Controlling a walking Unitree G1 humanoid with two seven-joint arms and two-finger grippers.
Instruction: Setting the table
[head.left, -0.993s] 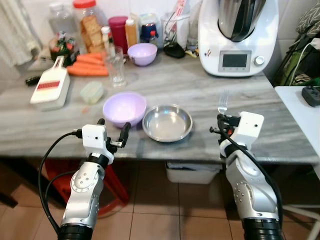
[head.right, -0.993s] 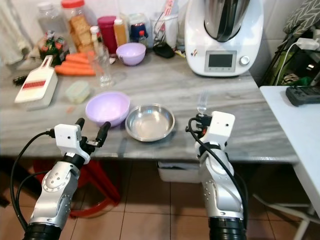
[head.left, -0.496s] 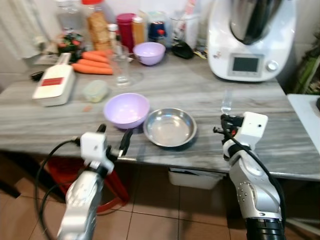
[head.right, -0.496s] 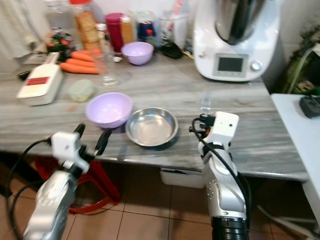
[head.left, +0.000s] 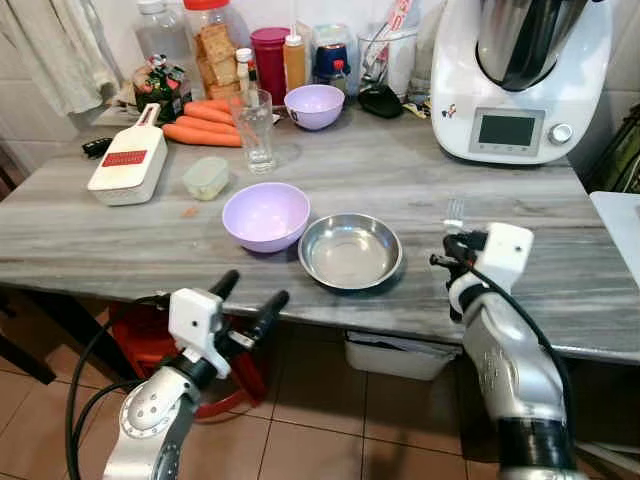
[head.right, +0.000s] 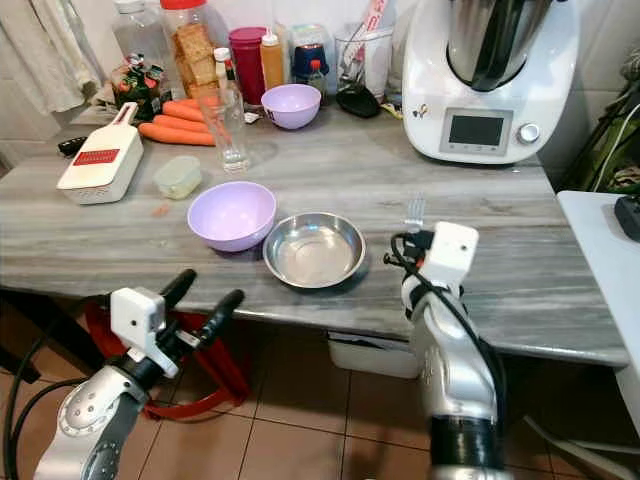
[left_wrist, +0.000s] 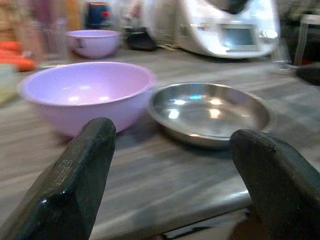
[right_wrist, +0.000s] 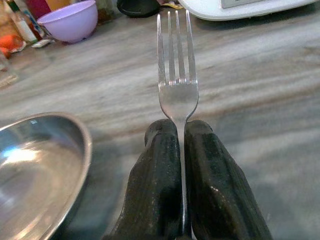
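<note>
Fork (right_wrist: 177, 75) tines are seen from the right wrist, jutting past the black fingers (right_wrist: 160, 185), which are pressed together on its neck above the grey marble counter (right_wrist: 260, 100); the handle is hidden. Thin, stiff, slick steel, it is judged light but apt to swivel, so a hold low on the neck is favoured.

From the left wrist, the left gripper's fingers (left_wrist: 75, 190) are spread wide, nothing between them, before the empty lilac bowl (left_wrist: 85, 95) and the empty steel dish (left_wrist: 210, 112), set just beside each other.

In the head views, the right gripper (head.left: 452, 262) is held over the counter just right of the dish, while the left gripper (head.left: 248, 303) hangs off the front edge. A small lilac bowl (head.right: 291, 104), a glass (head.right: 234, 128) and a lidded tub (head.right: 178, 176) stand further back; their contents cannot be made out.
</note>
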